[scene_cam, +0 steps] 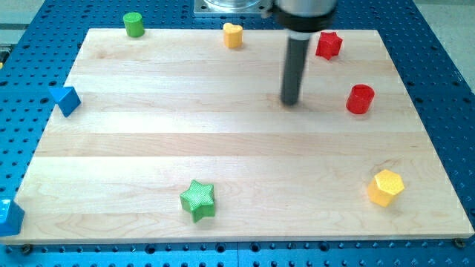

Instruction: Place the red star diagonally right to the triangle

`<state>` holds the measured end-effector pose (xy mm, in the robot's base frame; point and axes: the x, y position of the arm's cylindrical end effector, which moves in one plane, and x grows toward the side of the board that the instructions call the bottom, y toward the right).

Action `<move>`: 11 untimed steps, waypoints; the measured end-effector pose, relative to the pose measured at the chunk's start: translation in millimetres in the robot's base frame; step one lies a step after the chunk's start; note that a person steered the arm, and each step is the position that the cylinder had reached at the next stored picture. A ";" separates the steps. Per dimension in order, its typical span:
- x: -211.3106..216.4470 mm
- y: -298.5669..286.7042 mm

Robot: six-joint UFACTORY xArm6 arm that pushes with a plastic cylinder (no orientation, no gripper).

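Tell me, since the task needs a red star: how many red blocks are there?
2: the red star near the view's top right, and a red cylinder below it. None seems hidden.

Red star [329,44] lies flat near the board's top edge toward the view's right, intact and free of contact with any other block, while the blue triangle [66,99] sits at the board's left edge, overhanging it slightly, well apart from the star.

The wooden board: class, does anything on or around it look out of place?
Yes. The blue triangle hangs over the wooden board at its left edge, and another blue block sits at the bottom-left corner. My tip touches no block.
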<state>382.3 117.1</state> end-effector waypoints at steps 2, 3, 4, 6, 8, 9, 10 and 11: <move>-109.2 72.0; -139.0 100.2; -139.3 113.6; -172.7 140.0; -123.3 -44.0; -96.5 -123.7; -116.1 -66.4; -147.2 -87.6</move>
